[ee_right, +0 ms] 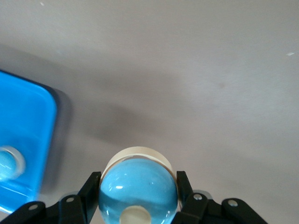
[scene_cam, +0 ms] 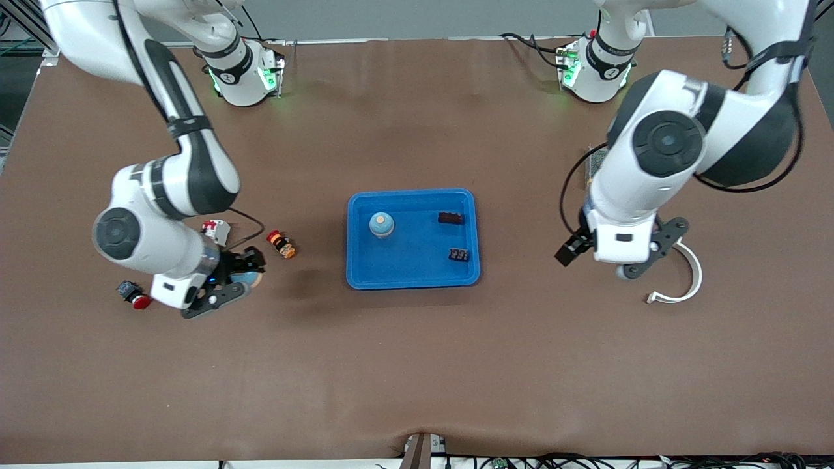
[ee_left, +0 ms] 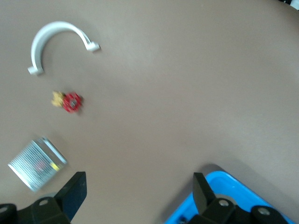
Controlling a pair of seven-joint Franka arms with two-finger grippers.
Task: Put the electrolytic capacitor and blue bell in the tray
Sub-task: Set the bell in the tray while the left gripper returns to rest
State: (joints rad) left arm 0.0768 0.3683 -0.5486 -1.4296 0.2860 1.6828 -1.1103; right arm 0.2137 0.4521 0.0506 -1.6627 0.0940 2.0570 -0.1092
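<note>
Brown table [scene_cam: 417, 365], blue bell [ee_right: 138, 189] seemingly airborne, clamped between right claw [ee_right: 138, 196] fingers.

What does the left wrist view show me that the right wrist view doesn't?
Only the left wrist view shows the white curved clip, a small red and yellow part, a ribbed silver block and the open left gripper over bare table.

Only the right wrist view shows the right gripper shut on a blue bell, and a second blue bell already lying in the tray.

Both show a corner of the blue tray and the brown table.
</note>
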